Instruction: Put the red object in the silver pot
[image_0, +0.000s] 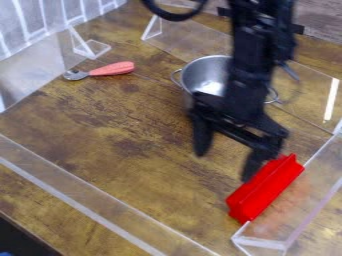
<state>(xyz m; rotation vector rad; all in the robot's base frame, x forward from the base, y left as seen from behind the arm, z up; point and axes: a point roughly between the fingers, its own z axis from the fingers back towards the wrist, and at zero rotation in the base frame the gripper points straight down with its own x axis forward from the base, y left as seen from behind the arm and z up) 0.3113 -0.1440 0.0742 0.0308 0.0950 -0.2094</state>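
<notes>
No text, label, brand, number or sign can be read anywhere: the pictures are small and blurred, and every surface on the desk (94, 130) looks plain.

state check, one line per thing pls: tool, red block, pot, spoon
Black two-fingered tool: open, empty, pointing down, above the table just left of the block.
Bright red elongated plastic block: lying flat on the wooden table, not gripped, outside the pot.
Round shiny steel pot: upright, partly hidden behind the arm.
Small red-handled spoon: lying flat, far left, untouched.
</notes>
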